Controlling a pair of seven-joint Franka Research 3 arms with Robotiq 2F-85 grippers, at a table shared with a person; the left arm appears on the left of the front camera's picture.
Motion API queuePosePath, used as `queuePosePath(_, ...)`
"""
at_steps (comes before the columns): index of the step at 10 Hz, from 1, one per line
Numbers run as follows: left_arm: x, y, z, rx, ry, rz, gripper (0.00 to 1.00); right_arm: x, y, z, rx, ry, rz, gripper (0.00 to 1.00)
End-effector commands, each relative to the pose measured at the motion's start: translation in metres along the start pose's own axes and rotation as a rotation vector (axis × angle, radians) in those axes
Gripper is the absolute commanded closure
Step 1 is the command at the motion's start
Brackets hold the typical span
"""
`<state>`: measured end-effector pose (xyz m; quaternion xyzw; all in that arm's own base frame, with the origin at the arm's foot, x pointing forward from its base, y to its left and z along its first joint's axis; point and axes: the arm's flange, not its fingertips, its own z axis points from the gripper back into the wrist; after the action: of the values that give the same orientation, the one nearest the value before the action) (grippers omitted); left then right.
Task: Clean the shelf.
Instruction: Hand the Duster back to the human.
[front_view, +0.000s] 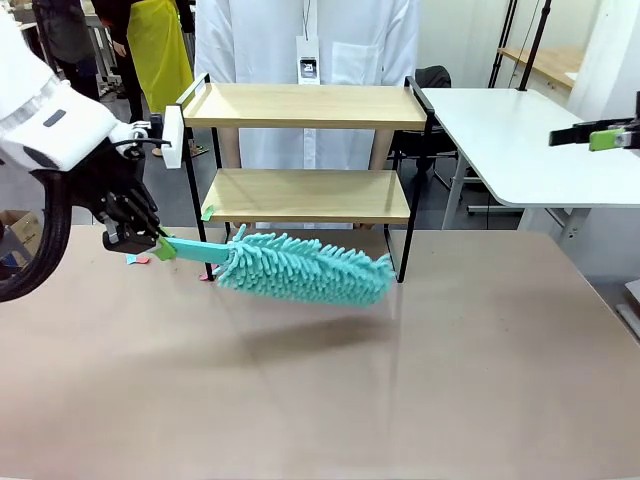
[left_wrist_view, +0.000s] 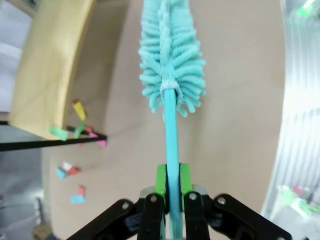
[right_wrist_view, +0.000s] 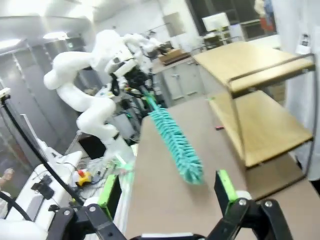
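- Front view, nearest first: the brown table (front_view: 320, 400) fills the lower half of the frame, bare across its front.
- At mid-left the left gripper (front_view: 150, 243) has its jaws clamped tight on the flat teal handle of a fluffy teal duster (front_view: 300, 268). The duster's head stretches right toward the middle of the frame, held well above the tabletop, in front of the lower tier.
- Left wrist view: the green pads (left_wrist_view: 160, 179) press both sides of the handle at bottom centre, and the duster head (left_wrist_view: 172, 55) runs up to the top edge.
- Small coloured paper scraps (left_wrist_view: 70, 170) lie on the table at the left of that view, with more (left_wrist_view: 79, 110) on the corner of the lower board.
- Behind the duster, at upper centre of the front view, stands the shelf (front_view: 305, 150): two light wooden boards in a thin black frame, at the far edge of the table. A green scrap (front_view: 208, 212) sits at the left corner of its lower board.
- At the right edge, high up, the right gripper (front_view: 610, 135) hangs over a white side table (front_view: 510, 140), jaws spread wide and holding nothing.
- Right wrist view: its green-padded fingers (right_wrist_view: 226, 187) stand far apart at the bottom, with the shelf (right_wrist_view: 260, 100) at upper right.
- Farthest back, a person in a white coat (front_view: 305, 40) stands behind the shelf.
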<state>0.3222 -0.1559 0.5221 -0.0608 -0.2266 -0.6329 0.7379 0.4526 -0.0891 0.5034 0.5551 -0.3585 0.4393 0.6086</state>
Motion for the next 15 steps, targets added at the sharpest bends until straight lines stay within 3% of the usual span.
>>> queuePosePath(1,-0.017,-0.004,-0.013,-0.016,-0.188,-0.032,0.87,-0.008,0.012,-0.033,0.050,-0.054,-0.013,0.00)
queuePosePath(4,-0.032,-0.009,-0.030,-0.049,-0.307,-0.055,0.87,-0.029,-0.002,-0.076,0.072,-0.122,-0.038,0.00)
queuePosePath(5,-0.033,-0.008,-0.033,-0.036,-0.319,-0.084,0.87,-0.033,-0.011,-0.075,0.087,-0.070,-0.145,0.00)
queuePosePath(6,-0.033,-0.009,-0.027,-0.056,-0.286,-0.085,0.87,-0.027,0.004,-0.067,0.096,-0.083,-0.049,0.00)
queuePosePath(7,-0.012,0.013,-0.014,-0.036,-0.272,-0.049,0.87,-0.027,0.004,-0.067,0.096,-0.083,-0.049,0.00)
queuePosePath(9,-0.014,0.013,-0.018,-0.045,-0.267,-0.062,0.87,-0.036,-0.003,-0.072,0.097,-0.082,-0.079,0.00)
queuePosePath(10,-0.015,0.021,-0.032,-0.030,-0.320,-0.050,0.87,-0.051,-0.003,-0.066,-0.055,-0.086,0.005,0.00)
queuePosePath(11,-0.021,0.021,-0.040,-0.018,-0.351,-0.056,0.87,-0.058,-0.007,-0.067,-0.100,-0.099,0.052,0.00)
queuePosePath(15,-0.042,0.019,-0.049,0.011,-0.445,-0.128,0.87,-0.080,-0.016,-0.084,-0.110,-0.159,0.187,0.00)
